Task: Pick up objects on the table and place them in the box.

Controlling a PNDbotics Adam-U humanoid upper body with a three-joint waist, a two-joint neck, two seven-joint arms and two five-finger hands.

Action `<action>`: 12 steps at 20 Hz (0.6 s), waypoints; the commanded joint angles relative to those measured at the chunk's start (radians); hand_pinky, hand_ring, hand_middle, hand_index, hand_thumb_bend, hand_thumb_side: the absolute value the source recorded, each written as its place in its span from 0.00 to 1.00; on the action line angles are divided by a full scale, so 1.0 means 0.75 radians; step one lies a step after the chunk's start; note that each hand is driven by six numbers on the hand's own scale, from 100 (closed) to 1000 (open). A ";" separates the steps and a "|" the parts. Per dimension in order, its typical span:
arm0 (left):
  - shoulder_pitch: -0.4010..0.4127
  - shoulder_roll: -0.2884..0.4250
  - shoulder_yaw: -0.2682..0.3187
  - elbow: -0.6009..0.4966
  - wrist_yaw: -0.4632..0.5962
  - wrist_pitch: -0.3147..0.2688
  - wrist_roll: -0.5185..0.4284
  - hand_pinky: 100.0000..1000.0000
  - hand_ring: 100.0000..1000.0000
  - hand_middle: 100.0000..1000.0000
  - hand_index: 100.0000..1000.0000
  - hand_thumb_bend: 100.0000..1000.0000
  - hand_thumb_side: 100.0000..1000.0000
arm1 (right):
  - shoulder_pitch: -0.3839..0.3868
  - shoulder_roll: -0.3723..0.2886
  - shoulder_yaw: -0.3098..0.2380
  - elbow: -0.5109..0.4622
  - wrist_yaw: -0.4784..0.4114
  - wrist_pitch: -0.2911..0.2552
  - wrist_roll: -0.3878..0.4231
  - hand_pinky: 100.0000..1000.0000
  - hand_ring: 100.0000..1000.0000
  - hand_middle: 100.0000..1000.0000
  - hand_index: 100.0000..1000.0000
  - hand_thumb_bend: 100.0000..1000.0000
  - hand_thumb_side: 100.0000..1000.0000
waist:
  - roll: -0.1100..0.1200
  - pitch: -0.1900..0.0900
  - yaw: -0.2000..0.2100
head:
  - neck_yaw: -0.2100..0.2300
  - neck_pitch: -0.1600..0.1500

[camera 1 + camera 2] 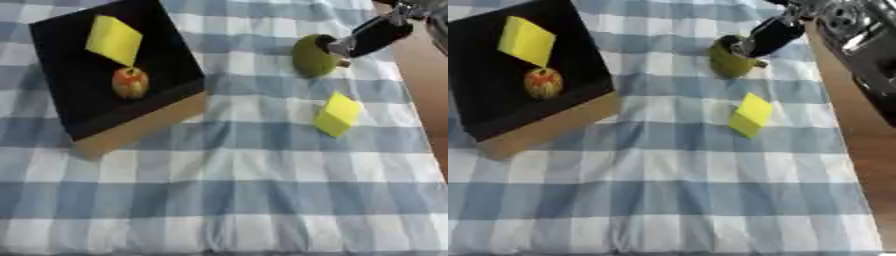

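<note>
From the left eye view I see the right robot hand (372, 36) coming in from the upper right corner, its dark fingers by the olive-green round object (313, 56); I cannot tell whether they curl round it, only touch it or stay clear of it; the object sits on the checked cloth of the counter (236, 200), far right of centre, with no clear long axis. Nearer me a yellow block (338, 114) lies tilted, its long side running up and to the right, apart from the green object. The box (131, 127) stands at upper left, turned askew, its black inside holding a yellow block (115, 40) and a reddish apple-like fruit (129, 82) just below it.

In the right eye view the wrist (846, 20) shows as silver and black parts, cut off by the top edge; the counter's right edge (842, 125) runs close beside the green object; the near cloth is open.
</note>
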 commanded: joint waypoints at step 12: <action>0.000 0.035 0.015 -0.023 -0.011 0.007 0.009 0.74 0.83 0.72 0.79 0.40 0.65 | 0.290 -0.098 -0.073 -0.168 0.023 0.108 -0.052 0.89 0.91 0.74 0.93 0.19 0.26 | 0.033 -0.015 -0.021 | 0.016 -0.009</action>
